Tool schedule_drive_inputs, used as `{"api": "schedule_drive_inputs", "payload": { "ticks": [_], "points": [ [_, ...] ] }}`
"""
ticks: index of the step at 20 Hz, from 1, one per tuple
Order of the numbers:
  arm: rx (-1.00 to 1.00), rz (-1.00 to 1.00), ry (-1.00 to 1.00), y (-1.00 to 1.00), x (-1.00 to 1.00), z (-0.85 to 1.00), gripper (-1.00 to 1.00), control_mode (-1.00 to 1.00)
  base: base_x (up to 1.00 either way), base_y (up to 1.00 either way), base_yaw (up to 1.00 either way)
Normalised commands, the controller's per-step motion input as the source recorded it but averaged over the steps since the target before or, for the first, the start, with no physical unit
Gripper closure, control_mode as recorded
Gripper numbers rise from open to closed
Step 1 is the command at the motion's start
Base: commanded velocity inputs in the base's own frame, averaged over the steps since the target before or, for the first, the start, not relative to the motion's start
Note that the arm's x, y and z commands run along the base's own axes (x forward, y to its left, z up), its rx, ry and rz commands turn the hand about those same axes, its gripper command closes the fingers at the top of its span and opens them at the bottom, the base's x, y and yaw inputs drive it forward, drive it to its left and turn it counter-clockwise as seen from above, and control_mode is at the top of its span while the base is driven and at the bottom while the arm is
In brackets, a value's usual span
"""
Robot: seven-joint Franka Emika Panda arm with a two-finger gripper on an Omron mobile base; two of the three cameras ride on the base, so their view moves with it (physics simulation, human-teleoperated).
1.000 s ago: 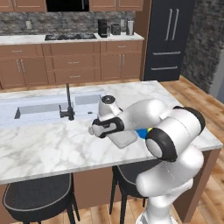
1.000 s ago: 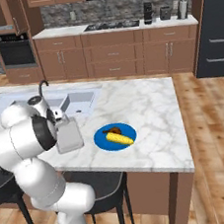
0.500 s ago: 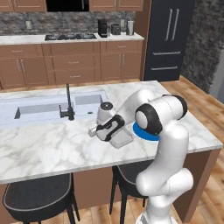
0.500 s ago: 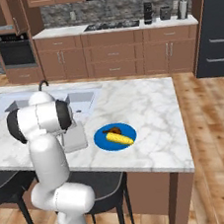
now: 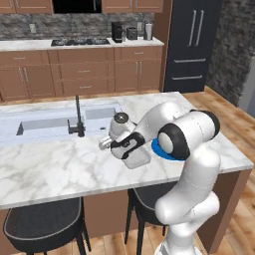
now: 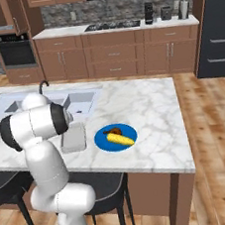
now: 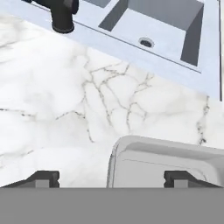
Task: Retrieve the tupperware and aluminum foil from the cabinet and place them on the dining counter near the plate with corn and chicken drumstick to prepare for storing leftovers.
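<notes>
— One item down: the tupperware [image 6: 73, 138] lies flat on the marble bench [image 6: 153, 104], just beside the blue plate [image 6: 115, 137], between it and the sink [image 6: 78, 101].

— And the hand [image 7: 111, 177]?

— A second ago it was clamped on the tray; now its fingers [image 7: 43, 177] stand wide apart with nothing between them, one either side of the tray's near corner. So the tray is delivered.

— Anything in the containers?

— Tupperware is empty. The plate carries the corn [image 6: 120, 140] and the chicken drumstick [image 6: 115, 131]. I'd judge the foil comes next.
</notes>
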Motion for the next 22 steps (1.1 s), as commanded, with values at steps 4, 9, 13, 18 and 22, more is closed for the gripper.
{"api": "schedule_drive_inputs", "payload": {
  "ticks": [4, 9, 13, 18, 22],
  "points": [
    [0.0, 0.0, 0.0, -0.5, -0.73, 1.0, -1.0, -1.0, 0.0, 0.0, 0.0],
    [0.0, 0.03, -0.04, -0.69, -1.0, 1.0, -1.0, -1.0, 0.0, 0.0, 0.0],
    [0.0, 0.03, -0.01, -0.68, -0.94, 1.0, -1.0, -1.0, 0.0, 0.0, 0.0],
    [0.0, 0.02, 0.0, -0.62, -0.8, 1.0, -1.0, -1.0, 0.0, 0.0, 0.0],
    [0.0, 0.01, 0.0, -0.54, -0.63, 1.0, -1.0, -1.0, 0.0, 0.0, 0.0]
  ]
}}
